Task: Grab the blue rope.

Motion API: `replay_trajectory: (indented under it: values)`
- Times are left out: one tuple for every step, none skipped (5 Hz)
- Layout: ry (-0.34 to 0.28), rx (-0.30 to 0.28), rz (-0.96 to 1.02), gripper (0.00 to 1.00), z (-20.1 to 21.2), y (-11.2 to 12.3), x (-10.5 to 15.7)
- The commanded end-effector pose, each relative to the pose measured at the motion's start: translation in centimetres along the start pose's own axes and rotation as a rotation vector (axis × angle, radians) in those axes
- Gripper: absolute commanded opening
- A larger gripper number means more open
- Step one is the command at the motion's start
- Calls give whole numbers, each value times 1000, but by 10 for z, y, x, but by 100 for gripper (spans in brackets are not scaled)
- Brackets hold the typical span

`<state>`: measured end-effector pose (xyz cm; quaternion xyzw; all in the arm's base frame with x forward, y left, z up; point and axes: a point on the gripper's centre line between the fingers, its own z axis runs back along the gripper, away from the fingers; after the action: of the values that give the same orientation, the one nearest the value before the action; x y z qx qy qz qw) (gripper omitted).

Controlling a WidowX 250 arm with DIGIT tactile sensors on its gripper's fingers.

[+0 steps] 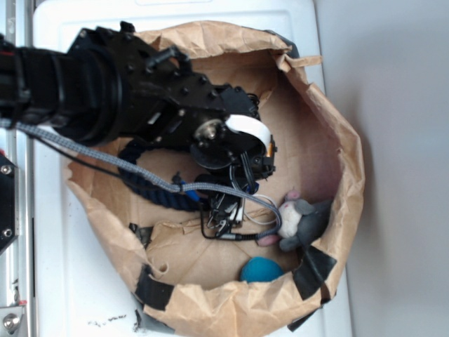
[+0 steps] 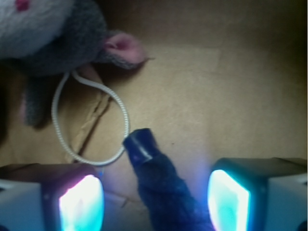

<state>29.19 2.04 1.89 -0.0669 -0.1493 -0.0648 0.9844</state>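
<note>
The blue rope (image 1: 151, 184) is a thick dark navy twist lying in the brown paper nest, mostly under my arm. In the wrist view one end of the rope (image 2: 166, 187), with its dark shiny cap, runs up between my two glowing fingers without touching either. My gripper (image 2: 156, 204) is open, with the jaws wide apart on either side of the rope end. In the exterior view the gripper (image 1: 226, 210) points down into the nest beside the rope.
A grey and white plush toy (image 1: 302, 219) lies at the nest's right side, also at the top left of the wrist view (image 2: 48, 33). A teal ball (image 1: 261, 270) sits at the front. A thin white cord loop (image 2: 91, 120) lies on the paper. The crumpled paper wall (image 1: 337, 140) rings everything.
</note>
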Motion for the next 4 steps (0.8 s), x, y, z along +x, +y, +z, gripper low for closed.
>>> replay_trajectory:
  values:
    - [-17,-19,-35,0,-2,-5,2]
    - [-31,-29,-27,0,1,-4,4]
    - [-62,-28,2,0,16,-6,8]
    - [-75,-48,58,0,59,-7,17]
